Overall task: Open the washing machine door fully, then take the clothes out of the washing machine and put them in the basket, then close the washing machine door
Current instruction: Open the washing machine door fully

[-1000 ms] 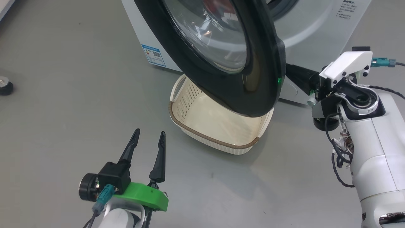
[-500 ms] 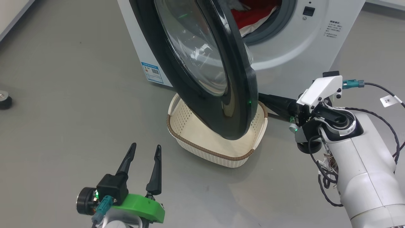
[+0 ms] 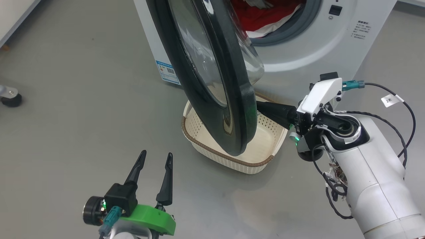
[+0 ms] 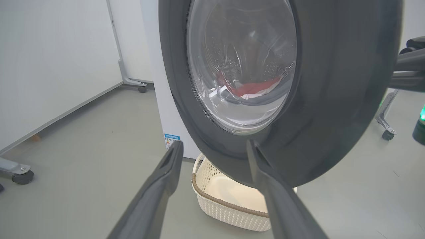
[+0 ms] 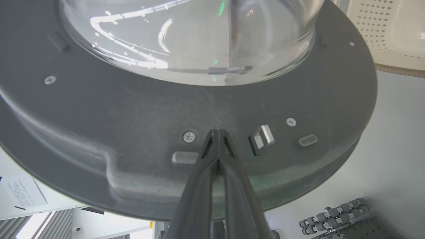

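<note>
Closed right hand [image 5: 218,132] against half-open glossy black round door [image 3: 237,99] | left hand [image 3: 156,153] spread | red clothes [image 3: 262,15] inside | cream perforated basket [image 3: 219,159] empty

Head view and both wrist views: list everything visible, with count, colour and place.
washing machine: one, white, top of the head view
washing machine door: one, black rim with clear glass bowl, partly open, above the basket
clothes: bright red with white, count unclear, inside the drum
basket: one, cream with brown rim, on the floor under the door
blue label: one, machine's lower corner
caster: one, black, far left
floor: grey
left gripper: open, empty, lower left
right gripper: shut, tips at the door's inner rim
</note>
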